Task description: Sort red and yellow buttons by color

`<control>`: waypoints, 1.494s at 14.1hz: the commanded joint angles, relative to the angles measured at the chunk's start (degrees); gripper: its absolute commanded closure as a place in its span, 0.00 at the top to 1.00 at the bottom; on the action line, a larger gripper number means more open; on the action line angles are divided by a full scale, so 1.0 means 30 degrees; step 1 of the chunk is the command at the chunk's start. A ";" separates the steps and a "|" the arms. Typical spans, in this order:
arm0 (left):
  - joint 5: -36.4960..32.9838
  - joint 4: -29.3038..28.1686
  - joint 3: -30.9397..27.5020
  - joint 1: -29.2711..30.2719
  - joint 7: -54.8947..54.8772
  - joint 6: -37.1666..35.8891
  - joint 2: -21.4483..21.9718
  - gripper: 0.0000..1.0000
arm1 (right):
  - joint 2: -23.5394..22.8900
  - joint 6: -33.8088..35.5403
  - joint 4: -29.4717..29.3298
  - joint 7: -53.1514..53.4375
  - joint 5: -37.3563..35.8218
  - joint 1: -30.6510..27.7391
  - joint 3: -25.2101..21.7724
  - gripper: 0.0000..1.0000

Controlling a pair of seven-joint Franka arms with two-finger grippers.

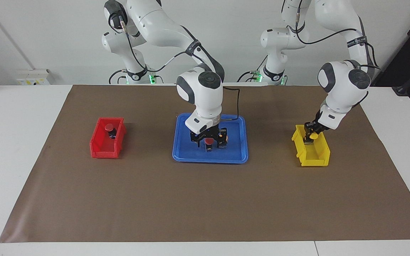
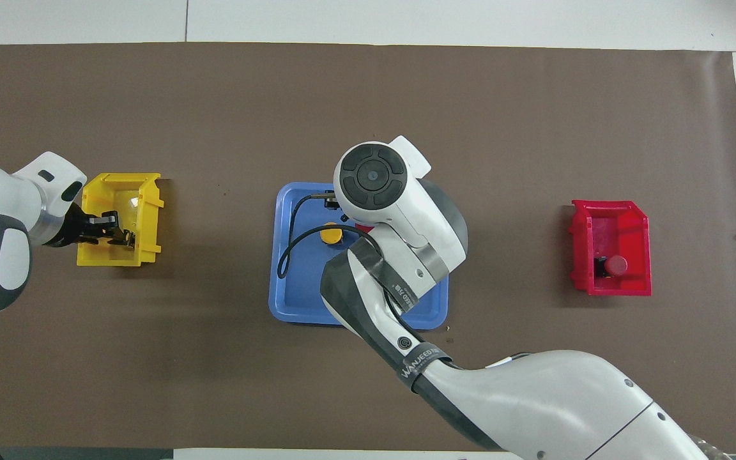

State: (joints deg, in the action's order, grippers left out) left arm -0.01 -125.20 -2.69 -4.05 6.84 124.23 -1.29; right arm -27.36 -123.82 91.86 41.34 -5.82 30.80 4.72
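One red button (image 1: 109, 128) sits in the red bin (image 1: 100, 151); it also shows in the overhead view (image 2: 615, 264). A second red button (image 1: 208, 141) and a yellow button (image 1: 223, 135) stand on the blue tray (image 1: 183, 151). My right gripper (image 1: 209, 143) is low over the tray, open, with a finger on each side of that red button. In the overhead view the right arm hides most of that button; the yellow one (image 2: 331, 234) shows. My left gripper (image 1: 311, 138) is opening around the other yellow button (image 1: 314, 136), just inside the yellow bin (image 1: 315, 160).
The red bin stands toward the right arm's end of the brown mat (image 1: 205, 199), the yellow bin (image 2: 144, 191) toward the left arm's end, and the blue tray (image 2: 291, 300) between them. A black cable (image 2: 288, 246) loops over the tray.
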 commanded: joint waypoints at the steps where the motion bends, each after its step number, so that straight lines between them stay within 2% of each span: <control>1: -0.0086 -0.0103 0.0165 0.0265 -0.0199 -0.0011 0.0459 0.73 | 0.0623 -0.0386 0.1021 0.0017 -0.0316 -0.0072 0.0067 0.71; 4: -0.0086 0.0977 0.0165 0.0235 -0.0140 -0.1586 0.0605 0.73 | 0.0741 -0.0503 0.1315 0.0017 -0.0316 -0.0072 0.0184 0.69; 7: -0.0086 0.4224 0.0223 0.0032 0.0121 -0.5129 0.0694 0.73 | 0.0799 -0.0474 0.1461 -0.0012 -0.0287 -0.0072 0.0213 0.68; 8: 0.0030 0.5047 0.0456 -0.0318 0.1255 -0.5516 0.0548 0.77 | 0.0799 -0.0474 0.1491 -0.0012 -0.0287 -0.0043 0.0214 0.67; 10: 0.0061 0.4998 0.0576 -0.2711 0.4970 -0.4298 0.0488 0.88 | 0.0799 -0.0474 0.1491 -0.0012 -0.0258 -0.0042 0.0272 0.66; 13: 0.0061 0.4938 0.0605 -0.4856 0.7031 -0.3500 0.0401 1.00 | 0.0799 -0.0474 0.1491 -0.0012 -0.0228 -0.0042 0.0419 0.64; 16: 0.0061 0.4909 0.0634 -0.6031 0.8263 -0.2768 0.0021 1.00 | 0.0857 -0.0503 0.1694 -0.0041 -0.0228 -0.0042 0.0448 0.58; 21: 0.0090 0.4938 0.0634 -0.6034 0.8327 -0.2795 0.0020 1.00 | 0.1005 -0.1031 0.2194 -0.0012 -0.0082 -0.0042 0.0448 0.36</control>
State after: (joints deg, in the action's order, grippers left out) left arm 0.25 -110.39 -0.20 -21.68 31.19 115.28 -1.37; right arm -26.06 -125.49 95.92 41.33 -5.82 31.14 5.54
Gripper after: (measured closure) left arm 0.000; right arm 0.568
